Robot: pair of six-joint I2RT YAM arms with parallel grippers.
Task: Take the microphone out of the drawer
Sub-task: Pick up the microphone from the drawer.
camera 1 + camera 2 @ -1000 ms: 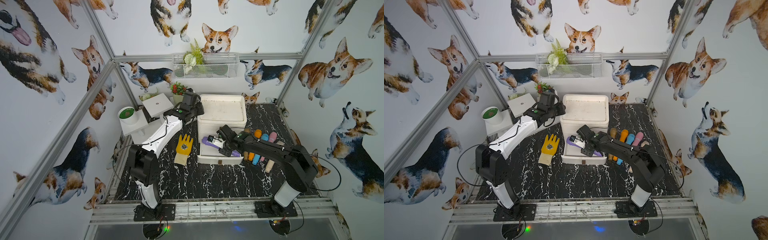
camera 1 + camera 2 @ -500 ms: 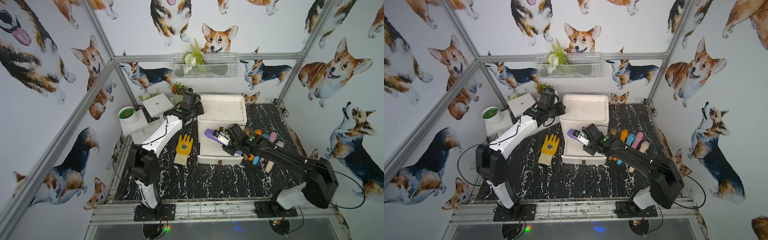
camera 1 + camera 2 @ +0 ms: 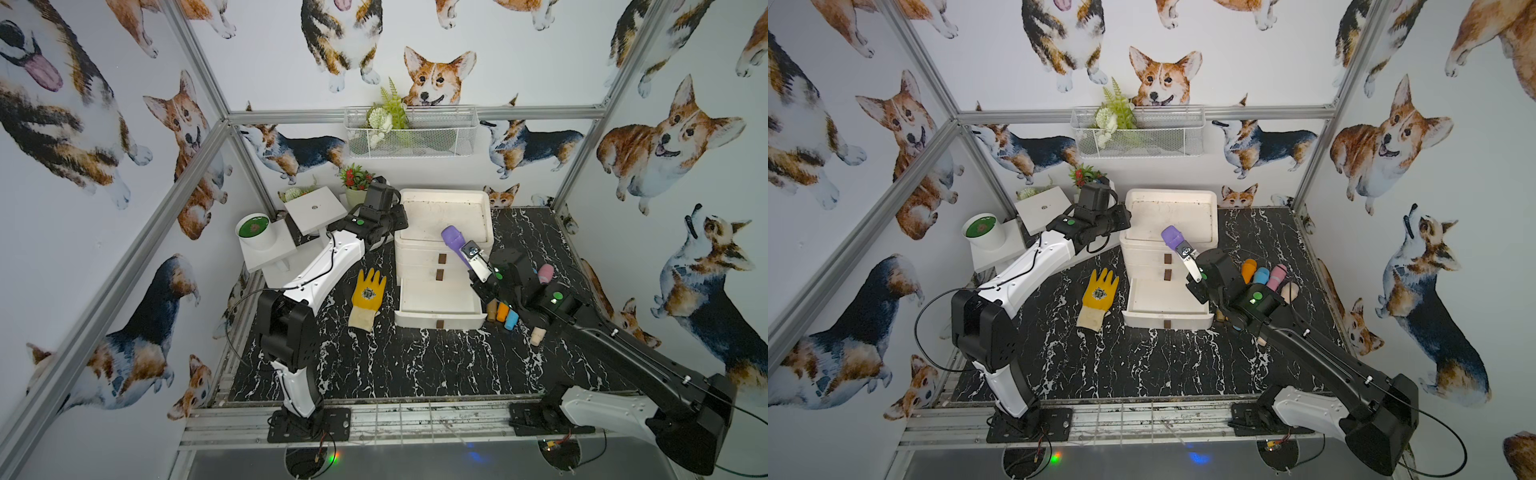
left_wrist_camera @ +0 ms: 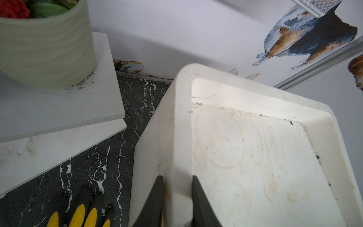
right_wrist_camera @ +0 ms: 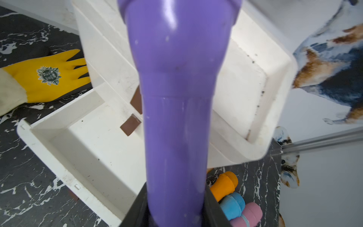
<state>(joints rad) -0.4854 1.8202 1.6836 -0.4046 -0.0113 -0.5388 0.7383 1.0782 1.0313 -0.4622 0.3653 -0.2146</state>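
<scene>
Over the cabinet (image 3: 444, 194) in a top view, I held the microphone (image 3: 453, 240) clear of the drawer (image 3: 440, 319); only placing it seemingly remained. Wrist views showed my left fingers (image 4: 156, 198) pinching the cabinet rim, my right fingers (image 5: 136, 213) clasping the microphone.

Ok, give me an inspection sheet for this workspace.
Surface: black marble tabletop.
Job's things: purple microphone held in the air over the white drawer unit; bottom drawer open, empty.
Clutter: yellow glove beside the unit; coloured microphones on its other side.
Grippers: right gripper shut on the purple microphone; left gripper pinching the unit's top rim.
Cables: black cable loops beside the left arm's base.
Surroundings: corgi-print walls, wire basket, potted plant.
</scene>
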